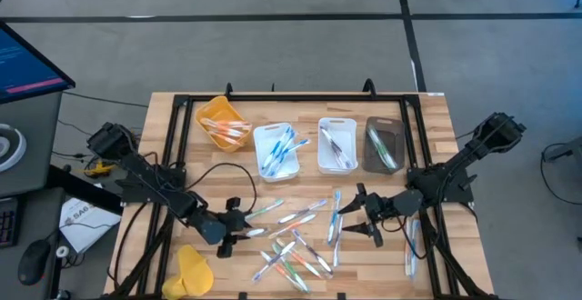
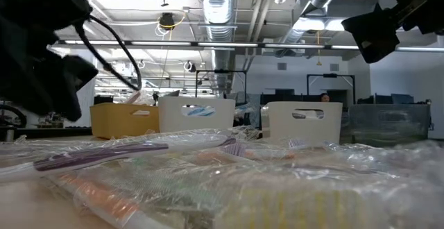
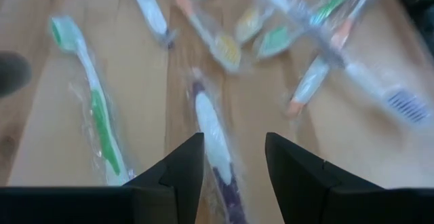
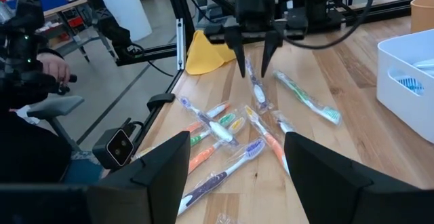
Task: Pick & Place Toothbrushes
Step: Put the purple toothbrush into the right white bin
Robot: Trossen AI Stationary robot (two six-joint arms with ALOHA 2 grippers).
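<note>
Two arms reach in over the wooden table (image 1: pixel 436 118): the left gripper (image 1: pixel 247 220) sits low with its jaws parted either side of a purple-handled toothbrush (image 3: pixel 215 142), not closed on it, the brush's long axis running straight out from the fingers. Other toothbrushes (image 1: pixel 300 241) lie scattered every which way mid-table, blurry inside their wrappers. Over on the right, the right gripper (image 1: pixel 356 214) hovers partly open, holding nothing.

Green-and-white toothbrush (image 3: pixel 91 102), yellow tray (image 1: pixel 221 121)
</note>
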